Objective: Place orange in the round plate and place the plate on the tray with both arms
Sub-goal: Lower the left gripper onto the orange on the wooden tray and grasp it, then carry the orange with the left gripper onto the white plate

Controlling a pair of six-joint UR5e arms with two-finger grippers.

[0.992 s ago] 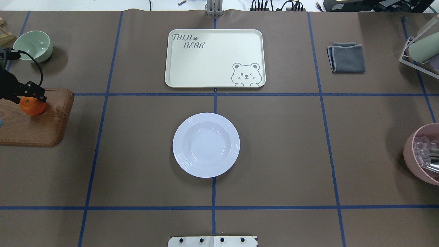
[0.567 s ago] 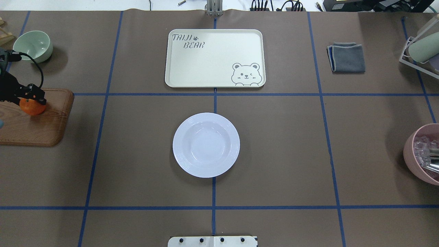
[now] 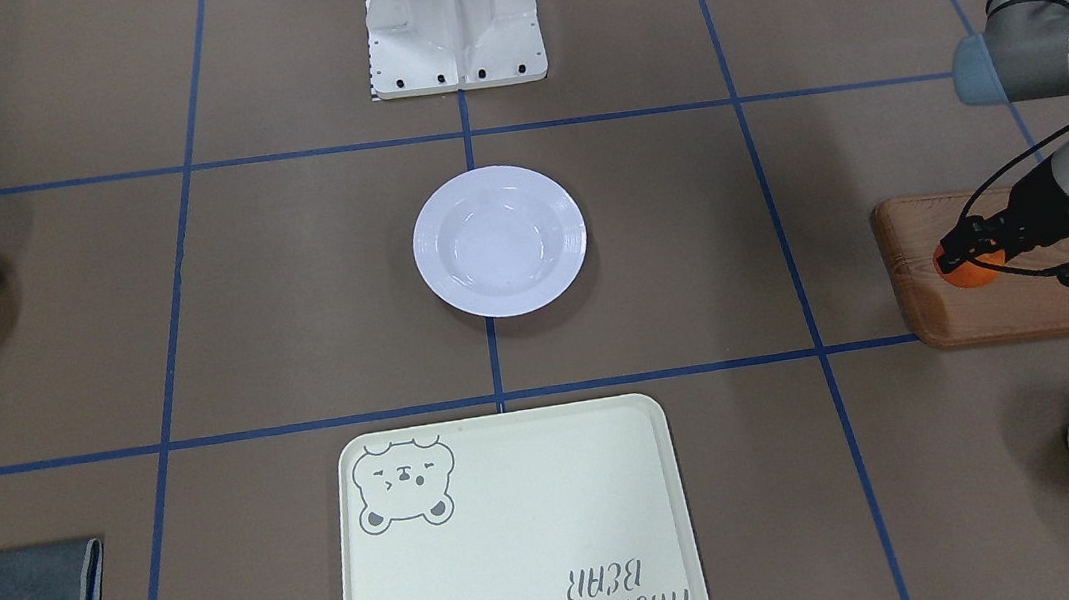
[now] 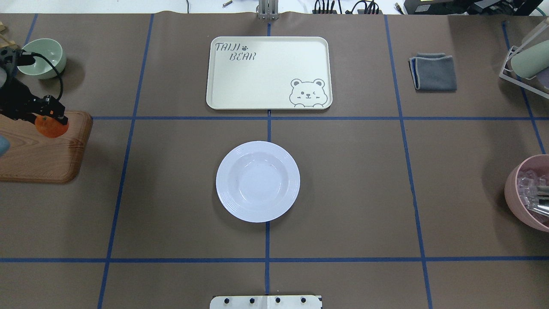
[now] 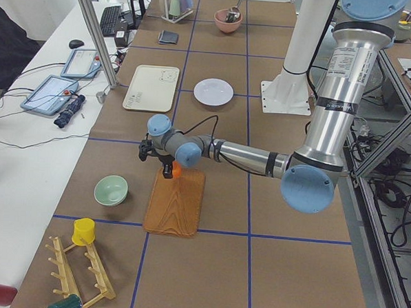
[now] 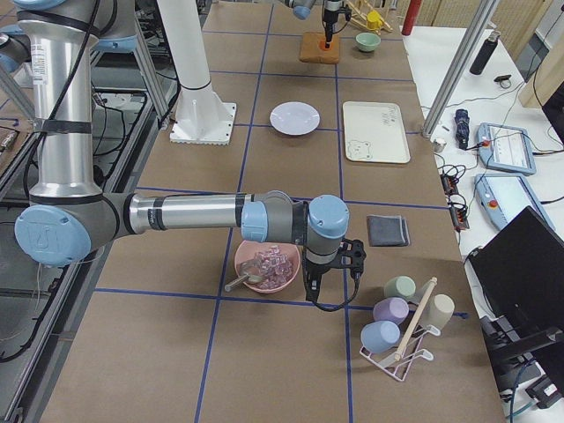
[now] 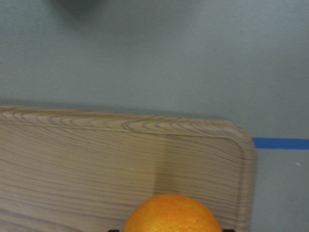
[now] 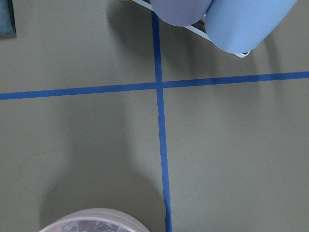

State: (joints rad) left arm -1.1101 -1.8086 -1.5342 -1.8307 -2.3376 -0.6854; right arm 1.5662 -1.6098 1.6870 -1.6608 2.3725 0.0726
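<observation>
On the front-facing view I saw my left gripper (image 3: pixel 972 253) clamped on the orange (image 3: pixel 973 275) over the wooden board (image 3: pixel 1029 309). Overhead, the round plate (image 4: pixel 257 181) lay well to that gripper's right, with the "TAIJI BEAR" tray (image 4: pixel 269 73) beyond it. From the right end, I could tell the right gripper (image 6: pixel 315 286) was apart.

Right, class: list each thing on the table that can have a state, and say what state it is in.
Left gripper, shut on the orange.
Orange, held over the wooden board.
Right gripper, near the pink bowl; open.
Plate, upright, empty.
Tray, flat, empty.
Green bowl, upright, empty.
Pink bowl, upright, holding clear pieces.
Cloth, folded.
</observation>
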